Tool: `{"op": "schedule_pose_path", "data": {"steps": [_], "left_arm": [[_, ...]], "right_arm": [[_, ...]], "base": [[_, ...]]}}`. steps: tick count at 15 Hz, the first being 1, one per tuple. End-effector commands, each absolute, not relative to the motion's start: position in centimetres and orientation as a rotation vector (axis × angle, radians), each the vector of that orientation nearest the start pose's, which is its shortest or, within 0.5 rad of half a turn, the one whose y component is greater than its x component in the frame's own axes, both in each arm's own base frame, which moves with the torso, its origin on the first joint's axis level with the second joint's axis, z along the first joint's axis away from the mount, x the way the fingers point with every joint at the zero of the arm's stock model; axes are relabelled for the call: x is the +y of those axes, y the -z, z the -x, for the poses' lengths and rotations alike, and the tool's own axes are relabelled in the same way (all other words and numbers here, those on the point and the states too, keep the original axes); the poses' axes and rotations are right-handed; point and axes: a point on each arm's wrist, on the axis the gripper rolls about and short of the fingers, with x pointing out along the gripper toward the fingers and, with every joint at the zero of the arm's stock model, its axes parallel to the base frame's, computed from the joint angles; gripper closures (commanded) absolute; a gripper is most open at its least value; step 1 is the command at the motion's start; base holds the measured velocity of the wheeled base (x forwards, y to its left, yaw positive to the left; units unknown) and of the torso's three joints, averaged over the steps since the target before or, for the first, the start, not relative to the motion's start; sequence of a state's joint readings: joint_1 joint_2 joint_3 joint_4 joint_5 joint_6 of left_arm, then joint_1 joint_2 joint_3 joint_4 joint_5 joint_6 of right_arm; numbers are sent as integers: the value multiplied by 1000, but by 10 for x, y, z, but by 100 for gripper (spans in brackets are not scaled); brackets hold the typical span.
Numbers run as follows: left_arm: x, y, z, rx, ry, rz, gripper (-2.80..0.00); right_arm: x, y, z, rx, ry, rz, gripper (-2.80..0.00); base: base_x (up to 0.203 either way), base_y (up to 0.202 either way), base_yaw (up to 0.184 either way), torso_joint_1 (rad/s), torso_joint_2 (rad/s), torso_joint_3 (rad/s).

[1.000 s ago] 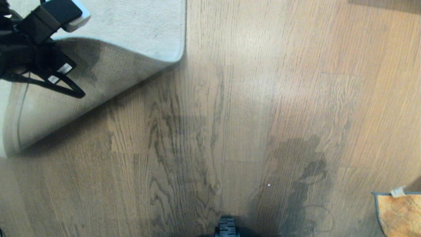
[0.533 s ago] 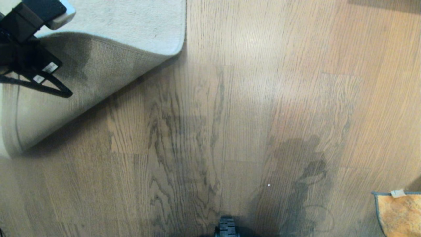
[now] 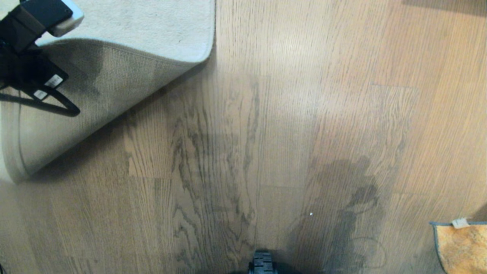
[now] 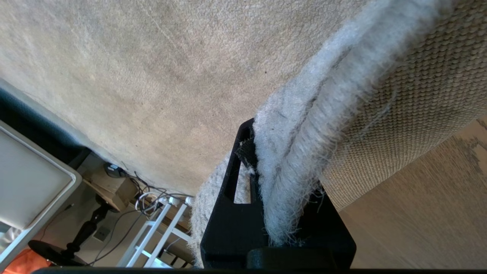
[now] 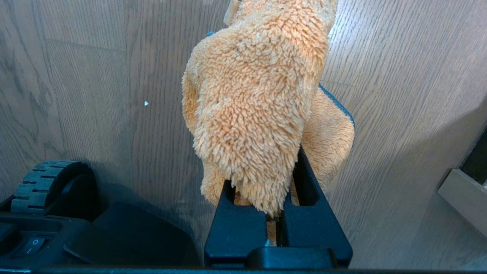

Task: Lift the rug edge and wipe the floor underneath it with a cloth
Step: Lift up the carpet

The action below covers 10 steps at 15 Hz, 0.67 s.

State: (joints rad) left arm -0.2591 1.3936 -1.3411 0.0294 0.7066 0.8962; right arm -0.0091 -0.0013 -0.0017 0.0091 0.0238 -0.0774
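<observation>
The pale grey rug [image 3: 152, 23] lies at the far left with its corner folded back, so the beige woven backing [image 3: 95, 99] faces up. My left gripper [image 4: 281, 156] is shut on the rug edge [image 4: 304, 125] and holds it raised above the floor [image 3: 243, 152]; in the head view that arm [image 3: 26, 68] is at the far left. The orange-tan cloth [image 5: 255, 95] hangs from my right gripper [image 5: 266, 179], which is shut on it. One corner of the cloth [image 3: 462, 247], with dark edging and a small tag, shows at the near right.
A wheel of my base [image 3: 262, 262] sits at the near edge, with my shadow beside it. A white speck [image 3: 311, 214] lies on the planks. Past the rug, the left wrist view shows a white rack [image 4: 152, 232] and cables. A furniture edge [image 5: 462, 194] stands close to the right gripper.
My left gripper has drawn the rug edge further left, folding the corner back more. A little more floor shows beside the fold. The cloth has not moved.
</observation>
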Motion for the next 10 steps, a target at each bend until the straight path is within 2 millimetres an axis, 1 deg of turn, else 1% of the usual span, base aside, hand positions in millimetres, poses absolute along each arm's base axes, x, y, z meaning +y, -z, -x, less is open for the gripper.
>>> {"op": "schedule_pose_path", "data": {"steps": [1, 7, 8, 10], "left_arm": [[-43, -353, -218, 275, -388, -924, 0], [-42, -350, -219, 284, -385, -930, 0], [-42, -350, -219, 284, -385, -930, 0], [-43, -349, -219, 286, -384, -930, 0]], "right_arm": [[1, -75, 23, 7, -16, 78, 0], [1, -75, 23, 7, -16, 78, 0], [1, -75, 23, 7, -16, 78, 0], [1, -75, 23, 7, -16, 78, 0]], "base": [[0, 0, 0, 0, 0, 0], [0, 0, 0, 0, 0, 0], [-3, 65, -12, 8, 3, -2], [0, 160, -8, 5, -1, 2]]}}
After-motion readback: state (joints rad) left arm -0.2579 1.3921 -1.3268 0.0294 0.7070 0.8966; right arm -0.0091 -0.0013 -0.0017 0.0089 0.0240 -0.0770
